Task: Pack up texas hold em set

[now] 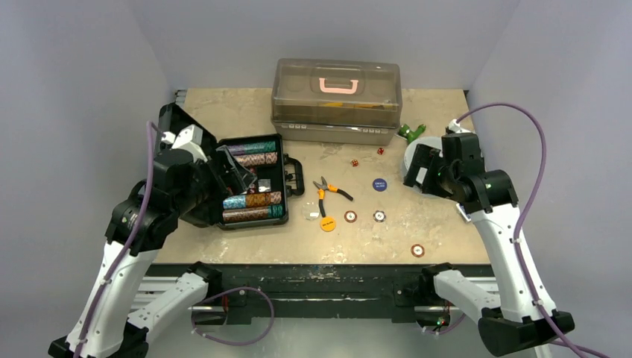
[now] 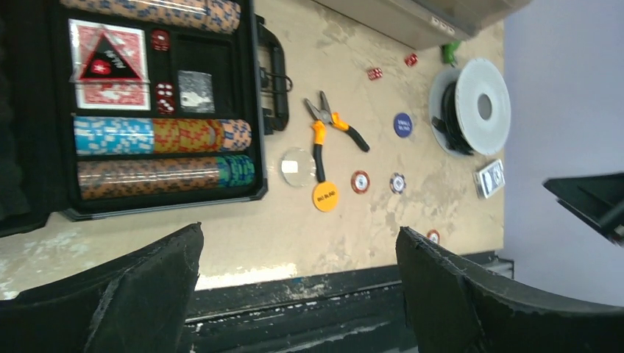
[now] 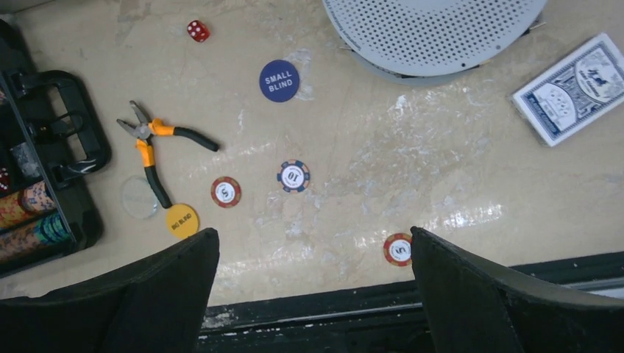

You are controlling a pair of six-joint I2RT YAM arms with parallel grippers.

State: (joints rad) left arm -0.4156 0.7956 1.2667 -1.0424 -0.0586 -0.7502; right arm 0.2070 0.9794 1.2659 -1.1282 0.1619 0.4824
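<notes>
The black briefcase (image 1: 285, 159) lies open at the left, with rows of teal, brown and purple chips (image 2: 162, 135), a red card deck (image 2: 107, 62) and dice inside. My left gripper (image 1: 238, 176) hangs above it, open and empty (image 2: 298, 235). Loose on the table are two red chips (image 3: 226, 192) (image 3: 398, 248), a blue-white chip (image 3: 293, 176), a yellow Big Blind button (image 3: 182, 220), a blue Small Blind button (image 3: 279, 80), a clear disc (image 3: 139, 197), red dice (image 1: 355, 162) and a blue card deck (image 3: 570, 88). My right gripper (image 1: 419, 167) is open and empty above the right side (image 3: 313, 234).
A big translucent brown box with a pink handle (image 1: 337, 101) stands at the back. Orange-handled pliers (image 1: 329, 191) lie beside the case handle. A grey spool (image 1: 419, 149) and a green thing (image 1: 410, 132) sit at the right back. The table's front edge (image 1: 320, 257) is near the chips.
</notes>
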